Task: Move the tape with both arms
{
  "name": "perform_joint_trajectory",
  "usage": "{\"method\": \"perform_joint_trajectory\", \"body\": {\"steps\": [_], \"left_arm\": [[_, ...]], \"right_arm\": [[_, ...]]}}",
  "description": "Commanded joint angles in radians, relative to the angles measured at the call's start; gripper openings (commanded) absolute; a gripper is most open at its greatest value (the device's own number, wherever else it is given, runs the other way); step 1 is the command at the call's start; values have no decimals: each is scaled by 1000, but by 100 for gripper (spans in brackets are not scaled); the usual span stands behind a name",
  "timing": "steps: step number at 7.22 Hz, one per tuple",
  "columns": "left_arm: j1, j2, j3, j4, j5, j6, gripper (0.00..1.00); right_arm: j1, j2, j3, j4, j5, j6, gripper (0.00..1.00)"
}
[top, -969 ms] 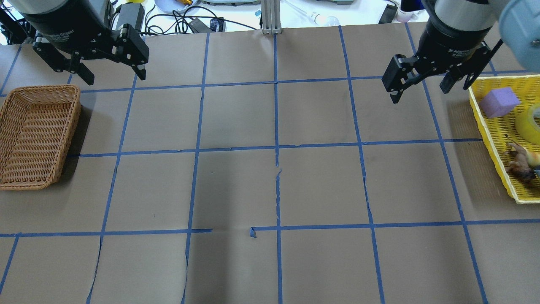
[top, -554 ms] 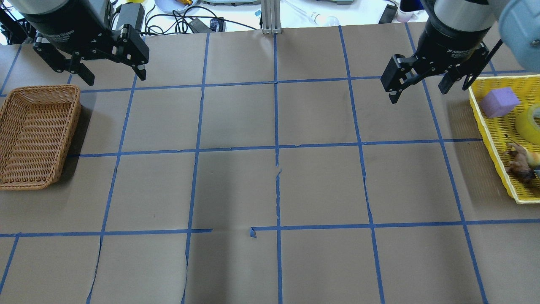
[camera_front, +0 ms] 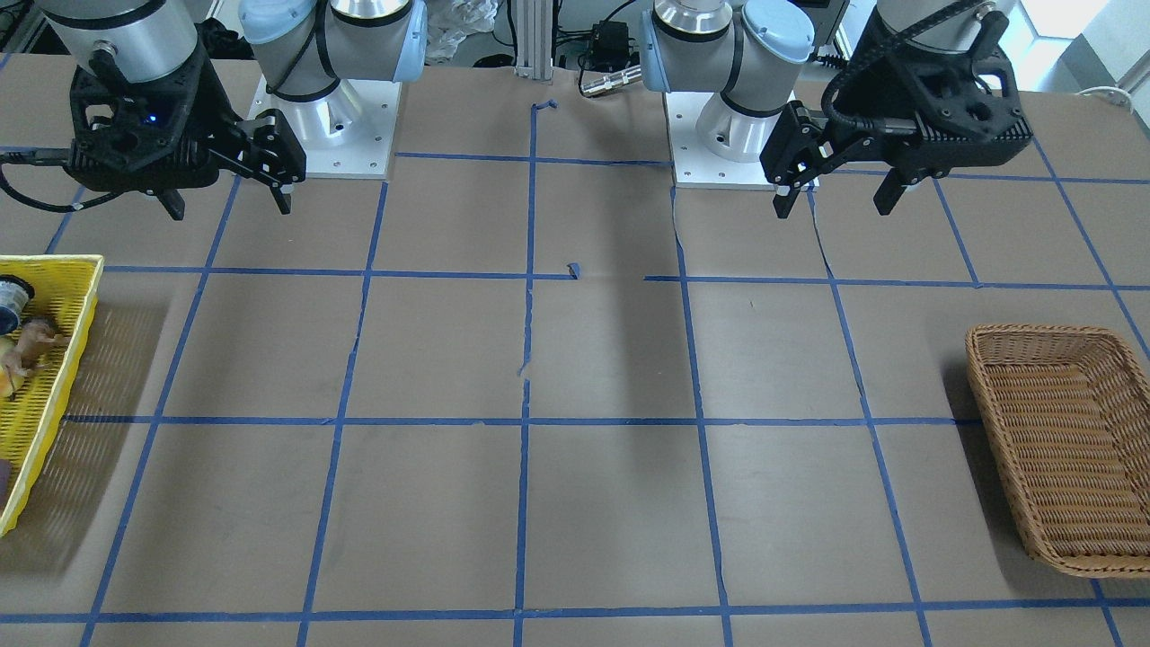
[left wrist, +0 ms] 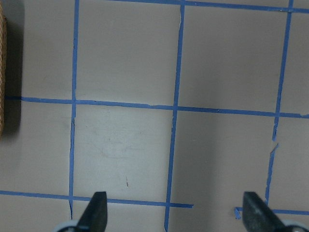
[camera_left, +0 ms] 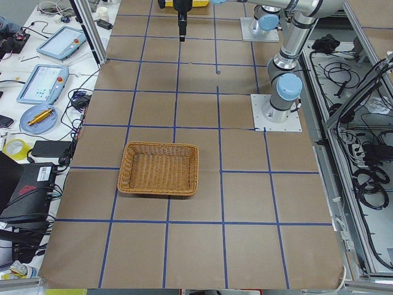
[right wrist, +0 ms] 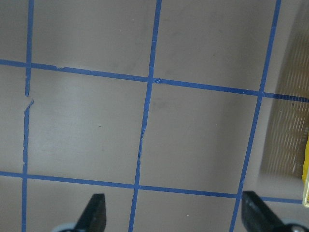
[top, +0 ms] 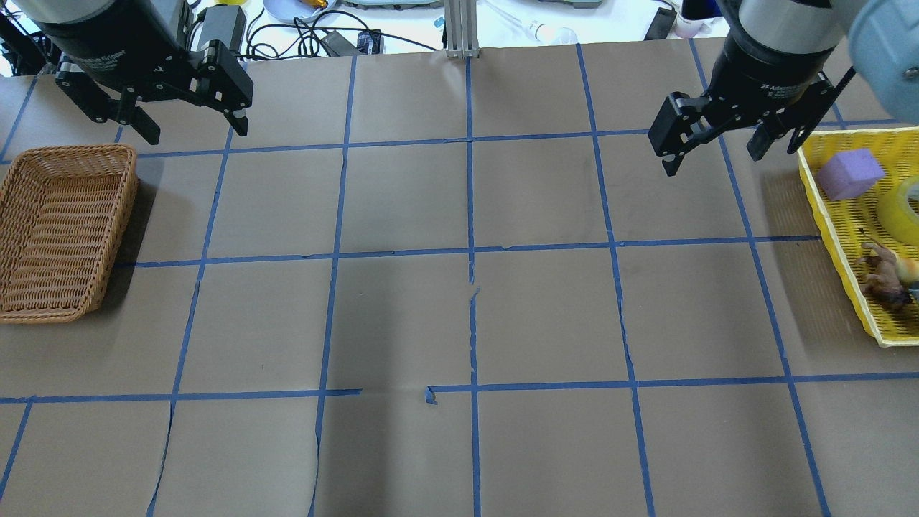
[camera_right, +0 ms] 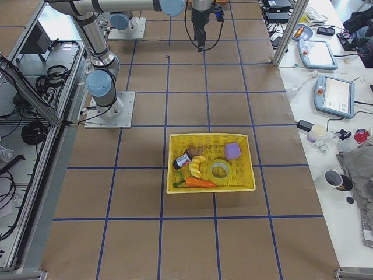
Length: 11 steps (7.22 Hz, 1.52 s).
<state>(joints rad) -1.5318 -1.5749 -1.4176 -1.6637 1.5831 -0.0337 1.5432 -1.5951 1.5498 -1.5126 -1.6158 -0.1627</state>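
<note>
The tape (top: 906, 212), a translucent yellow roll, lies flat in the yellow basket (top: 826, 215) at the table's right end. It shows more clearly in the exterior right view (camera_right: 220, 170). My right gripper (top: 714, 159) hangs open and empty high over the table, left of that basket, apart from the tape. It also shows in the front view (camera_front: 230, 207) and its own wrist view (right wrist: 174, 210). My left gripper (top: 195, 131) hangs open and empty beside the wicker basket (top: 133, 187). It also shows in the front view (camera_front: 832, 205) and its wrist view (left wrist: 175, 210).
The yellow basket (camera_right: 250, 169) also holds a purple block (top: 849, 174), a toy animal (top: 887, 276), a carrot (camera_right: 198, 182), a banana and a can. The wicker basket (camera_front: 1060, 431) is empty. Brown paper with blue tape grid lines covers the table between them.
</note>
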Motion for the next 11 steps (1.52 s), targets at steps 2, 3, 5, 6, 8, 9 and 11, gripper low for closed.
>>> {"method": "perform_joint_trajectory", "body": {"steps": [2, 3, 5, 6, 8, 9, 11], "left_arm": [[-1, -1, -1, 1, 0, 0, 100], [-1, 1, -1, -1, 0, 0, 100], [-1, -1, -1, -1, 0, 0, 100], [-1, -1, -1, -1, 0, 0, 100], [-1, 1, -1, -1, 0, 0, 100], [-1, 1, -1, -1, 0, 0, 100], [-1, 1, -1, -1, 0, 0, 100]], "right_arm": [[-35, 14, 16, -24, -24, -69, 100], [-105, 32, 15, -40, -16, -101, 94], [-307, 66, 7, -119, -9, -441, 100], [-409, 96, 12, -179, -10, -619, 100], [-567, 219, 15, -405, -6, -984, 100], [-625, 286, 16, -495, -1, -1134, 100], [-684, 438, 18, -631, 47, -1274, 100]]}}
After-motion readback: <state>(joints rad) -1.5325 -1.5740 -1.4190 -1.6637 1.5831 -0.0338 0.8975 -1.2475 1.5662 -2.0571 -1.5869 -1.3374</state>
